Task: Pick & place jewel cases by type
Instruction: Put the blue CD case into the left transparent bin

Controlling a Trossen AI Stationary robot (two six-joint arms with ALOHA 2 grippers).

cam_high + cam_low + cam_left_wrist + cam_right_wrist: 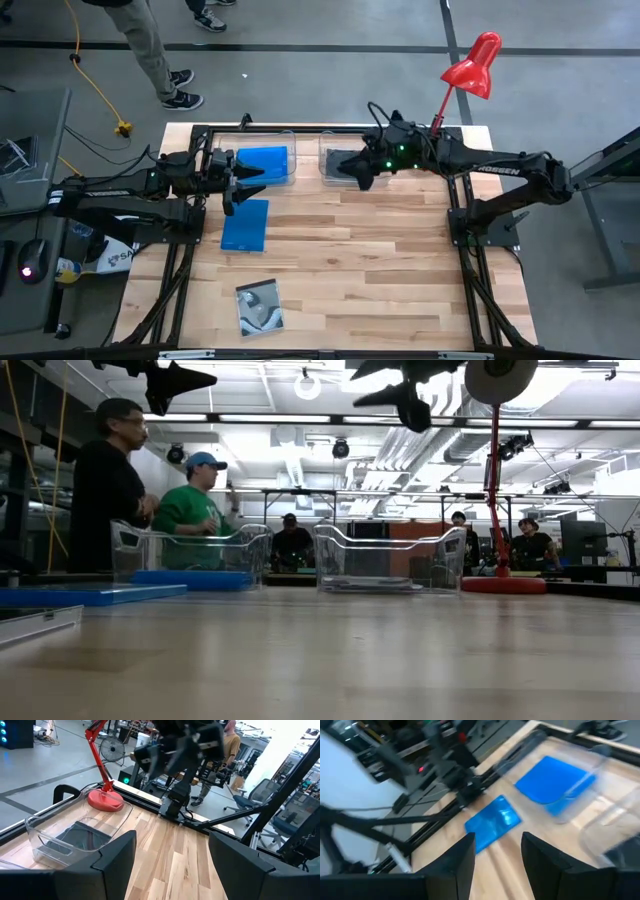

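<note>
On the left side of the wooden table, the left gripper hangs in the air with its two fingers spread wide and nothing between them. It sits over the gap between two blue jewel cases. One blue case lies in the left clear tub at the far edge, just beyond the claw. The other blue case lies flat on the bare wood, just nearer than the claw. Nearer still, close to the front edge, a case with a silvery swirl cover lies alone, well apart from both claws.

To the right, a second clear tub holds dark cases. The right gripper hangs over this tub, fingers partly apart and holding nothing. A red lamp stands at the far right corner.
</note>
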